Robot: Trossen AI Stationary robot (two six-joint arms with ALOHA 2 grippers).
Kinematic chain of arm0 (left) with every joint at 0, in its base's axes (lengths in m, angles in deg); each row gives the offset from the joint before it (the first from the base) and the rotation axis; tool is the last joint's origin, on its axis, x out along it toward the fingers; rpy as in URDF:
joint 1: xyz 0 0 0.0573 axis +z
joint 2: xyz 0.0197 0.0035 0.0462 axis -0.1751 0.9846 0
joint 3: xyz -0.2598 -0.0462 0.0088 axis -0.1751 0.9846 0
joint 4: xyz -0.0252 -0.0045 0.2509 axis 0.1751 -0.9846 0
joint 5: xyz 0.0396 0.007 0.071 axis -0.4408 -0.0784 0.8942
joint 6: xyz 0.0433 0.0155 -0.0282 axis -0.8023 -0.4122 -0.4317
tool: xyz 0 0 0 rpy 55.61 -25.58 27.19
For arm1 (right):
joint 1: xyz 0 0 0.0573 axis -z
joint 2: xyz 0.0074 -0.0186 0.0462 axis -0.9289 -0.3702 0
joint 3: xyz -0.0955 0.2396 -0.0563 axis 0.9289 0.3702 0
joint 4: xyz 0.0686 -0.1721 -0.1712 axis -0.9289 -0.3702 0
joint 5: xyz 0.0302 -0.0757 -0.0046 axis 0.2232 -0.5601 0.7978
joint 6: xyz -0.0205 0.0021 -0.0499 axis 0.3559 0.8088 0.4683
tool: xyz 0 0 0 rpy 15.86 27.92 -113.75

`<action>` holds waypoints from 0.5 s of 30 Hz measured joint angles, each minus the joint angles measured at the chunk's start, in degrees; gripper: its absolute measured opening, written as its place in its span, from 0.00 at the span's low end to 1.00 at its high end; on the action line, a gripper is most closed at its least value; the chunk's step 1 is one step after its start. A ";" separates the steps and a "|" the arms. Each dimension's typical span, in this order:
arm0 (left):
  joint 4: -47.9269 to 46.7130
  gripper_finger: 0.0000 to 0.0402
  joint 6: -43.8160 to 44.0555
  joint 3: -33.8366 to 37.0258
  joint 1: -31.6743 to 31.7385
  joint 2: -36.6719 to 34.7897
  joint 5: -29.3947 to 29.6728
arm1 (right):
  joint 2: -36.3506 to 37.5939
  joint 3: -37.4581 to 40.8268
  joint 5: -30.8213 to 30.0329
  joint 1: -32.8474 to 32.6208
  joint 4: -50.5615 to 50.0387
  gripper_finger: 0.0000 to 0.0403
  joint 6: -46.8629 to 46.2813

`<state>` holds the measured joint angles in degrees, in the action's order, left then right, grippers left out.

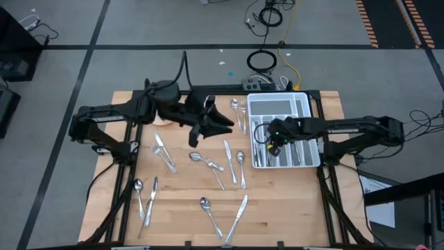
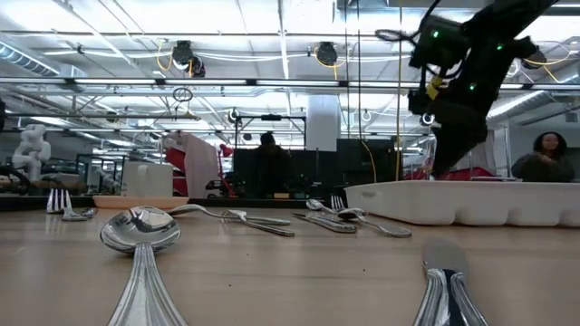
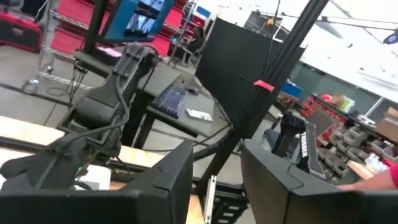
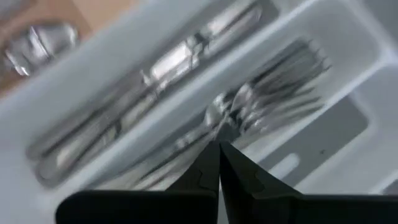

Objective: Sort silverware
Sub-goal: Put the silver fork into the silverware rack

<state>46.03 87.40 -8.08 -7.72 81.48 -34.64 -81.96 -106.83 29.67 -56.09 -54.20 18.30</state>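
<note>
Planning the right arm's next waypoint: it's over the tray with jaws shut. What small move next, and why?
Probably lift the right gripper straight up out of the tray. Its jaws are shut and look empty, just above the forks in their compartment, so that drop seems done. Loose silverware waits on the table; the left gripper hangs over it, jaws parted.

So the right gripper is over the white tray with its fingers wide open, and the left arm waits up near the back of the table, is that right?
Not quite: the right gripper is over the white tray, but its fingers are shut, tips pressed together above the forks, as the right wrist view shows. The left gripper does wait near the table's back.
</note>
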 joint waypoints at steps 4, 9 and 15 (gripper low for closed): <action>-0.68 0.34 -0.66 0.00 -1.53 -0.64 0.35 | -2.51 0.00 4.56 -0.28 -0.19 0.00 -0.33; -0.77 0.34 -0.71 0.00 -2.18 -0.60 0.33 | -2.97 0.00 5.32 -1.44 -0.73 0.00 -0.44; -0.75 0.34 -0.71 0.00 -2.18 -0.62 0.33 | -3.91 0.00 6.94 -1.44 -1.43 0.00 -1.79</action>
<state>45.28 86.69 -8.08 -9.90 80.86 -34.31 -85.87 -106.83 36.61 -57.53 -55.62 16.51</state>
